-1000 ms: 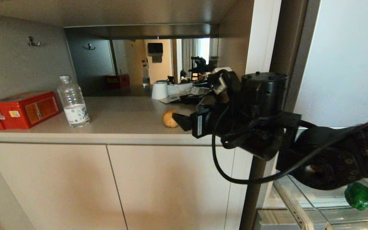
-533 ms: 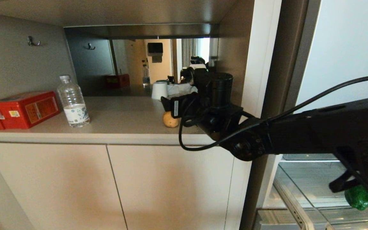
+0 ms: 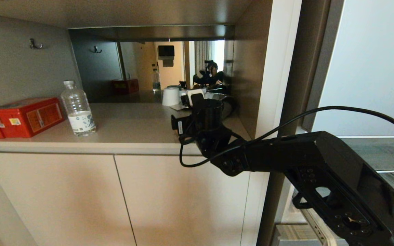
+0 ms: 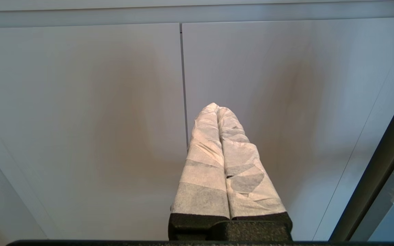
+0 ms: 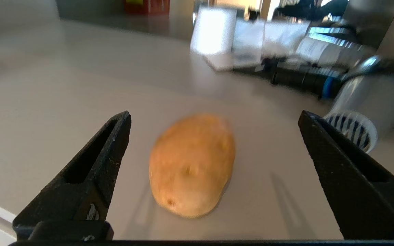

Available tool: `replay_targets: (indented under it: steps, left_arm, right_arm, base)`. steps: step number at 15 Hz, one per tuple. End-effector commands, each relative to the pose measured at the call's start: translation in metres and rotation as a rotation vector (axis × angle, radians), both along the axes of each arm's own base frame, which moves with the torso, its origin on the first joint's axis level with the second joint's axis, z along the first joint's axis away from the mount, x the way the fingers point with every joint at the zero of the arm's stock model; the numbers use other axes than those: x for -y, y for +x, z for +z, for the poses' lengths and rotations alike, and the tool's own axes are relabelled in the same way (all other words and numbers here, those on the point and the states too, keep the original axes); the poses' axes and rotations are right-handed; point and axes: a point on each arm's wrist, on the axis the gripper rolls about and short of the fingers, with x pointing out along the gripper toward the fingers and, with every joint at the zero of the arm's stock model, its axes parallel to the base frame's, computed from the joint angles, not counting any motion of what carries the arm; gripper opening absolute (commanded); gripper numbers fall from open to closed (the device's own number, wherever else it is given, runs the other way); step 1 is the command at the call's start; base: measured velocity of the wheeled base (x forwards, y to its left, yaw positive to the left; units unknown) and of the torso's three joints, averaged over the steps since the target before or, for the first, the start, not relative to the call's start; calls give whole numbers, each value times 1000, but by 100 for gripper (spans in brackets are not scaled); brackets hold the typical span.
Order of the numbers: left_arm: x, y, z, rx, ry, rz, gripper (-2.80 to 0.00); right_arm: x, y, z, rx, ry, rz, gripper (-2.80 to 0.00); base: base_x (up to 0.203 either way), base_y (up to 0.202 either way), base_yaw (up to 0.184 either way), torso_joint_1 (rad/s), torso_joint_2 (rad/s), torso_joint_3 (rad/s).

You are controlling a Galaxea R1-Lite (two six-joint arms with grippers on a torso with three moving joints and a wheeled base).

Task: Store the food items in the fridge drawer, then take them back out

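I had the right gripper [image 5: 214,123] spread wide and empty over the counter [image 3: 132,126], its black fingers [image 5: 94,160] either side of the potato [image 5: 192,165] without touching it. The potato lay on the counter between them. Farther left stood a water bottle [image 3: 78,108] and a red box [image 3: 24,117]; I couldn't read either label. The left gripper [image 4: 217,109], taped fingers pressed together, faced the cabinet doors [image 4: 80,119].

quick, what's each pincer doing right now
Left pincer: closed, holding nothing, parked in front of the cabinet doors.
Right pincer: open, empty, straddling the potato on the counter.
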Motion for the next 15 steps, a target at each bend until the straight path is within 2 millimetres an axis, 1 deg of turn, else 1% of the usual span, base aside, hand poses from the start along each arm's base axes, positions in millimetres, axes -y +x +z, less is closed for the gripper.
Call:
replay_targets:
  steps: [1,11,15]
  left_arm:
    - [0,1,-3,-11,0,0,-280]
    - [0,1,-3,-11,0,0,-280]
    - [0,1,-3,-11,0,0,-280]
  right_arm:
    - [0,3,-8,-11,-10,-8,0]
    - [1,4,-14,-52,-50,-32,0]
    - [3,8,-19,-57,-64,-41,0]
  base:
    - [0,0,0,0,0,0]
    - [0,0,0,0,0,0]
    - [0,0,0,0,0,0]
